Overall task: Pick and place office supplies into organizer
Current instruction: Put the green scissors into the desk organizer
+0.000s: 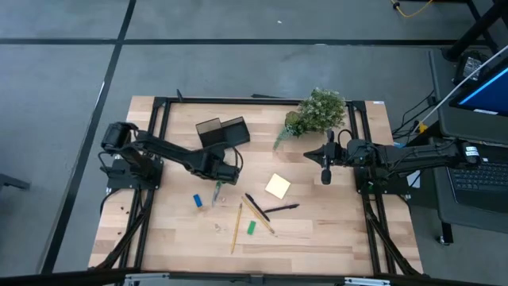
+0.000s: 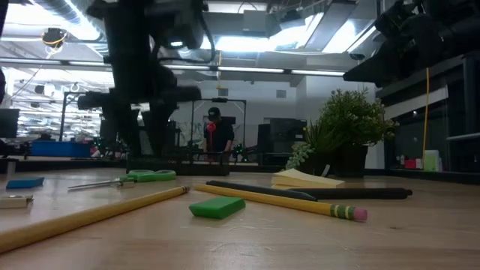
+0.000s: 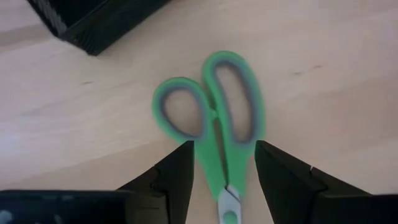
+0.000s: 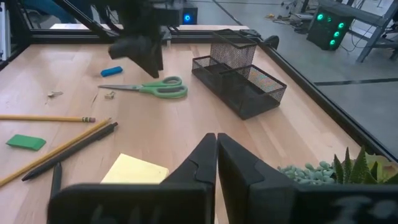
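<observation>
The green-handled scissors (image 3: pixel 214 112) lie flat on the table just in front of the black mesh organizer (image 1: pixel 222 131), handles toward it. My left gripper (image 3: pixel 224 146) is open and hovers over them, one finger on each side of the handle necks near the pivot; no touch shows. My right gripper (image 4: pixel 216 140) is shut and waits above the table near the plant. The yellow sticky-note pad (image 1: pixel 278 185), blue block (image 1: pixel 198 201), green block (image 1: pixel 251 227), yellow pencils (image 1: pixel 236 226) and black pens (image 1: pixel 279 209) lie loose on the wood.
A leafy plant (image 1: pixel 317 111) stands at the far side, right of the organizer. A black frame rail (image 1: pixel 238 100) runs around the table's edges. Two small clips (image 4: pixel 55 94) lie near the blue block. A person stands in the room far behind the table.
</observation>
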### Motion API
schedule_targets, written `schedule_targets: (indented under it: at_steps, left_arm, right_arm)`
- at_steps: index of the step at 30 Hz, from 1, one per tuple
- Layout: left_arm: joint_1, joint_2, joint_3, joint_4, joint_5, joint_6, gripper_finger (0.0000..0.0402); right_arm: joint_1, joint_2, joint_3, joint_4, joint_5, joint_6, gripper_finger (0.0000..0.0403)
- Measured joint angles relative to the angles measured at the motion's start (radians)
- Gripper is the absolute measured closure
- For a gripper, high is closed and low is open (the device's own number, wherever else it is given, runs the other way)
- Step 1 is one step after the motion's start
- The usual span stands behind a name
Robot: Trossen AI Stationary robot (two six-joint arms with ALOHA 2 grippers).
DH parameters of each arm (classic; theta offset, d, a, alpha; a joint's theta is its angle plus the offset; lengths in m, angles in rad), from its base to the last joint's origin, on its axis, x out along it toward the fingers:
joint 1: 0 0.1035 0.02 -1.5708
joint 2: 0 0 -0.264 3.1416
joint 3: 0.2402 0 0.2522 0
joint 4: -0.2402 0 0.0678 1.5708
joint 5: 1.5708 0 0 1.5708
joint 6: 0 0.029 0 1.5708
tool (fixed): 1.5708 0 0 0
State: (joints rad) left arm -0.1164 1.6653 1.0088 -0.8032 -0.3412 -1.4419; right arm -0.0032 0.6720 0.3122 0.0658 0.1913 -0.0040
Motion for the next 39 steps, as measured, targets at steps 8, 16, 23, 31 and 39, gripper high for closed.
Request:
schedule_targets:
  at_steps: [8, 16, 23, 31, 39]
  left_arm:
    - [0.035, 0.052, 0.000, 0.067, 0.049, -0.077, 0.0237]
    - [0.084, 0.053, 0.000, 0.085, 0.042, -0.022, 0.0237]
    - [0.099, 0.053, -0.002, 0.081, 0.049, 0.005, 0.0237]
    - [0.099, 0.053, -0.005, 0.074, 0.050, -0.010, 0.0237]
    - [0.102, 0.093, -0.005, 0.071, 0.054, -0.010, 0.0238]
  right_arm:
    - [0.000, 0.000, 0.000, 0.000, 0.000, 0.000, 0.0385]
    - [0.000, 0.000, 0.000, 0.000, 0.000, 0.000, 0.0385]
    - [0.000, 0.000, 0.000, -0.005, 0.001, 0.000, 0.0385]
    - [0.000, 0.000, 0.000, -0.019, 0.000, 0.000, 0.0385]
    - [0.000, 0.000, 0.000, -0.019, 0.000, 0.000, 0.0385]
